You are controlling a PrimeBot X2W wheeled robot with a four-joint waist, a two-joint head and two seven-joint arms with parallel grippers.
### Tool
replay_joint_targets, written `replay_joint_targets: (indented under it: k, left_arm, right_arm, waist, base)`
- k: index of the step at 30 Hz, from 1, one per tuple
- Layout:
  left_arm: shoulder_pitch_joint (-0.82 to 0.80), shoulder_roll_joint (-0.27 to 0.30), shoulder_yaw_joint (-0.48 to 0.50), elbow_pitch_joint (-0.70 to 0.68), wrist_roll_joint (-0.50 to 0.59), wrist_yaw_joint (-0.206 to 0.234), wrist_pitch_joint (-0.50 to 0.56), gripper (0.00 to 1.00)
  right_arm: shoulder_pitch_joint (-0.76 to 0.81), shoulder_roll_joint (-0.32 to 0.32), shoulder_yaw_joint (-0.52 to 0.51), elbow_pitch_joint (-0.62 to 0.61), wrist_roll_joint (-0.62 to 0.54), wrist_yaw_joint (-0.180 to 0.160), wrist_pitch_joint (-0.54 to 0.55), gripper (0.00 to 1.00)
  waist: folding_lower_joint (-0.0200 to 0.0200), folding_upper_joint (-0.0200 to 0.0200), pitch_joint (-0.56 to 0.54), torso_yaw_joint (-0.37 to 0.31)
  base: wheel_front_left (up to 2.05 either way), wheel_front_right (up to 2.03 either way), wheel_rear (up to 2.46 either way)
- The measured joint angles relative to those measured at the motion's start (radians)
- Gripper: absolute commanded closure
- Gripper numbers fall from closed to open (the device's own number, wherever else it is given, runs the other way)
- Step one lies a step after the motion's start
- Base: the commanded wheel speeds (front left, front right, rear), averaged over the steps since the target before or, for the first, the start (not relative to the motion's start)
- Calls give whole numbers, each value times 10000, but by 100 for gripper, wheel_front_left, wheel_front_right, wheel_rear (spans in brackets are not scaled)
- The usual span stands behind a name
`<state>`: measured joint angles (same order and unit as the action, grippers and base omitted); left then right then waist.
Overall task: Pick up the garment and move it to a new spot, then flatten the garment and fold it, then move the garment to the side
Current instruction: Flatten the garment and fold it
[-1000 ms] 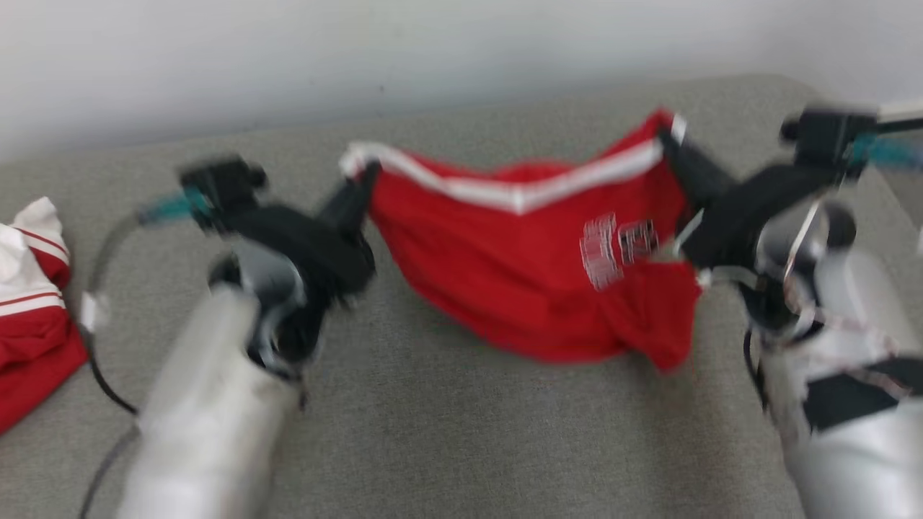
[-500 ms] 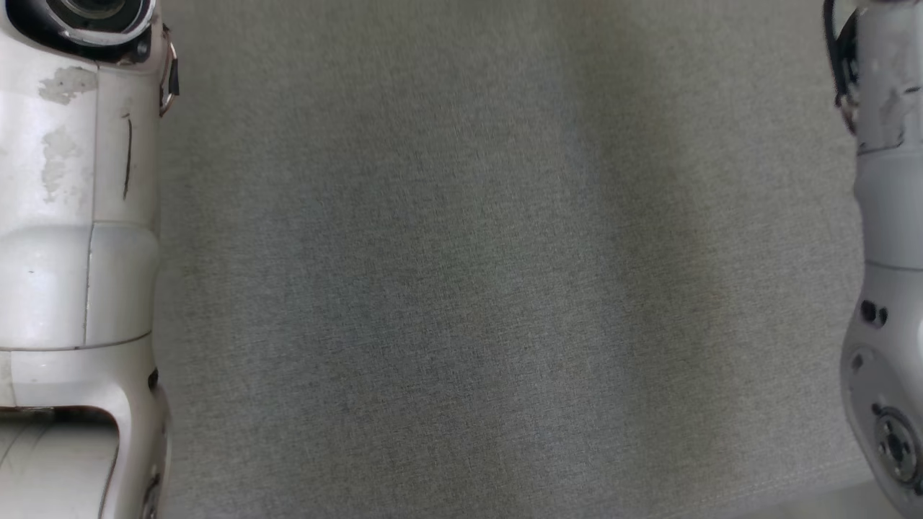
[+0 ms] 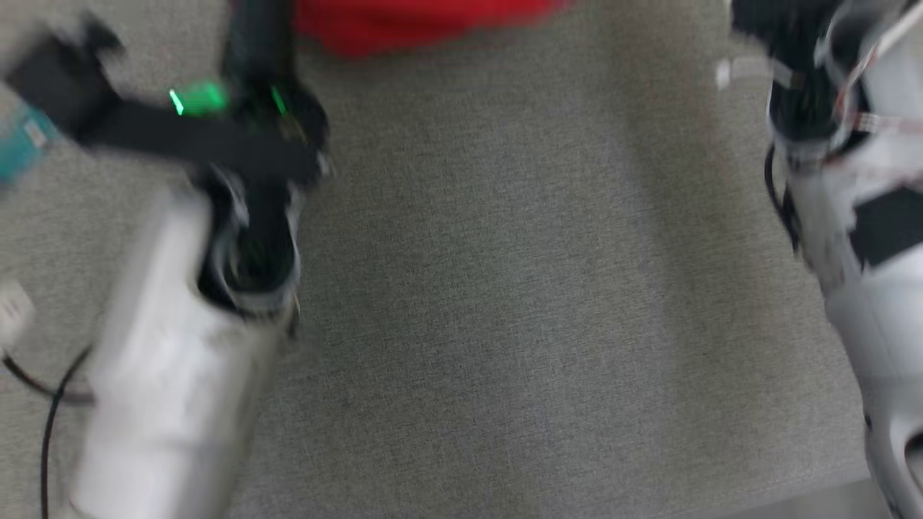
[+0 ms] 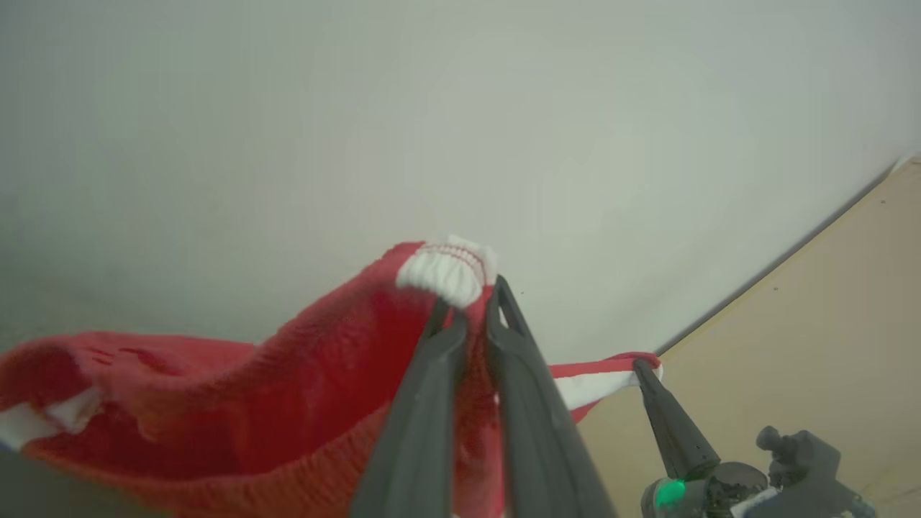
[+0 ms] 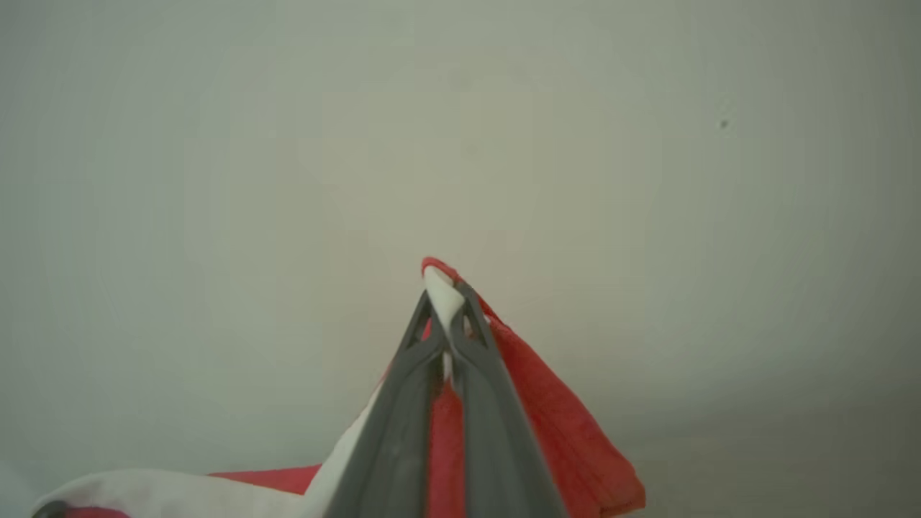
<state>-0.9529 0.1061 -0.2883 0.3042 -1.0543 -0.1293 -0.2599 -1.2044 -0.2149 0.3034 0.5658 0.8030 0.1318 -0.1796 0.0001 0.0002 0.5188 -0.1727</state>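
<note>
— Well, where was the garment (image 4: 288, 388) at that moment?
— It hung in the air between the two arms, above the grey cushion (image 3: 505, 303). The left gripper (image 4: 469, 295) was clenched on one corner, just under a white ribbed band (image 4: 442, 273). The right gripper (image 5: 446, 295) was pinched tight on the opposite corner, where a white stripe (image 5: 180, 493) ran along the red cloth.
— And which way did it lie?
— Its long axis ran from one pincer to the other, so the top edge was stretched like a line and the body sagged below it. Neither arm was nearer; each had its own end. I judged that the next move, laying it flat on a new spot, depended on holding this line tight and level.
— What kind of cloth was it?
— A soft red knit, a little fuzzy, with folds and a loose pocket of fabric in the middle. The fingers were dark, thin and stiff. The cushion looked like a coarse woven textile, which probably gives some friction.
— Was the lower hem touching the cushion?
— I could not say; the view from the head was smeared by motion.
</note>
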Motion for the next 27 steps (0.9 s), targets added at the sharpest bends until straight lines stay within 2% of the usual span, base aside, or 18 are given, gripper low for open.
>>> replay_joint_targets:
  k: [4,7,12,15,18,23,27]
  left_arm:
    - [2052,33,-353,-1287,50,-2,-35,100]
    - [3800,194,-639,-1768,408,-2,-40,100]
    - [6153,483,-1287,-1666,1197,-12,-40,100]
    - [7115,583,-1559,-1455,1553,-13,-40,100]
    - [7894,631,-1712,-1281,1768,-13,-40,100]
    - [8821,974,-2263,-1011,1835,-15,0,100]
    - [9438,1513,-2715,-947,1799,13,683,100]
  right_arm:
    - [1829,-740,600,-872,629,0,671,100]
    - [3569,-1127,627,-1503,903,0,1411,100]
    - [6744,-1425,-332,-2228,569,0,2610,100]
    - [8514,-1216,-1195,-2817,4,0,3369,100]
    - [10239,-696,-2048,-3616,-727,0,4558,100]
    - [12681,171,-3570,-5701,-2696,0,7279,100]
    - [14334,1051,-4128,-7716,-3618,0,9635,100]
  waist:
    - [-1,0,-435,63]
    - [-2,-1,-949,116]
    - [-5,-3,-1962,220]
    - [-5,-3,-2568,282]
    - [-6,-4,-3145,357]
    - [-6,-5,-3970,517]
    - [-6,-5,-4499,660]
  base:
    - [0,0,0]
    - [0,0,0]
    - [0,0,0]
    - [0,0,0]
    - [0,0,0]
    - [0,0,0]
    - [0,0,0]
